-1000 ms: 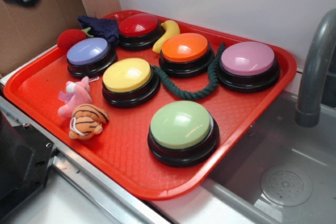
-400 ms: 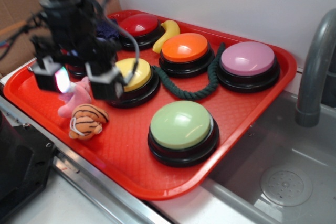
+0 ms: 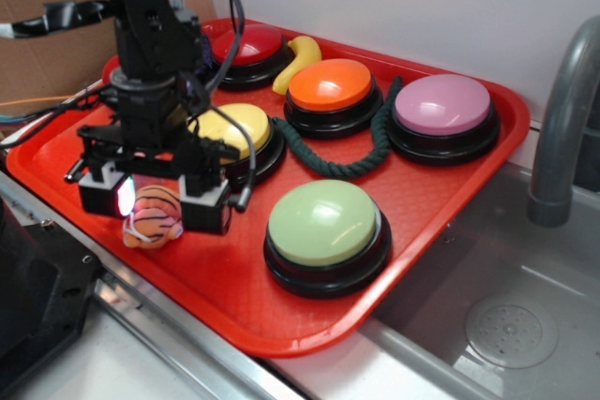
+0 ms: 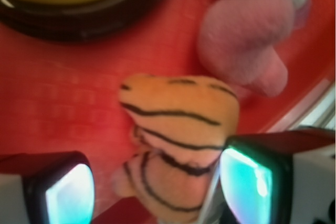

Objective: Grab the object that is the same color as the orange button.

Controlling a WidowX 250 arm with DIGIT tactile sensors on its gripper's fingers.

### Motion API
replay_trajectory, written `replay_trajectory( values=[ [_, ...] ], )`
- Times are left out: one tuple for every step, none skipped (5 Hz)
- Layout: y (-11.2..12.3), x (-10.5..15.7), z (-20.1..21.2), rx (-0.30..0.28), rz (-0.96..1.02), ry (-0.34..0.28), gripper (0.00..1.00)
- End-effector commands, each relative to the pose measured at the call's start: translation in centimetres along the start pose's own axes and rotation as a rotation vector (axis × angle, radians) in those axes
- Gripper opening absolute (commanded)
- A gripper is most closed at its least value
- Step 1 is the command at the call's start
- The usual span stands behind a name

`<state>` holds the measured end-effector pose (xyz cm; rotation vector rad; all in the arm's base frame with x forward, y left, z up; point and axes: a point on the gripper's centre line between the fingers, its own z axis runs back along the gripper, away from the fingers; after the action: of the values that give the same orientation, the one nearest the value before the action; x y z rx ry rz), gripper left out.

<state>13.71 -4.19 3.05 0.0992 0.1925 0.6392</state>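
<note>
I had the gripper (image 3: 155, 201) spread open astride the plush tiger (image 3: 153, 217), one pad (image 4: 247, 184) touching it; the tiger lay just in front of the yellow button (image 3: 236, 130), beside the pink plush toy (image 4: 252, 30).

Toy kitchen, sink (image 3: 511, 330), grey faucet (image 3: 561, 128)

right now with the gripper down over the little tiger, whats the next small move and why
Probably close the fingers. The gripper is open and low over the tray, and in the wrist view the orange tiger sits between its pads, one pad already touching it. The pink plush lies clear beyond the jaws.
</note>
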Motion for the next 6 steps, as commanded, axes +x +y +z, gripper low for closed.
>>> replay_trajectory(
  values=[
    [0.5, 0.3, -1.4, -0.033, 0.055, -0.045, 0.00],
    [0.7, 0.3, -1.5, -0.034, 0.057, -0.053, 0.00],
    [0.5, 0.6, 0.7, -0.025, -0.005, -0.105, 0.00],
    [0.9, 1.8, 3.2, -0.029, -0.064, -0.140, 0.00],
    [1.5, 3.8, 7.1, -0.061, -0.196, -0.190, 0.00],
    [2.8, 5.6, 10.5, -0.100, -0.319, -0.228, 0.00]
  ],
)
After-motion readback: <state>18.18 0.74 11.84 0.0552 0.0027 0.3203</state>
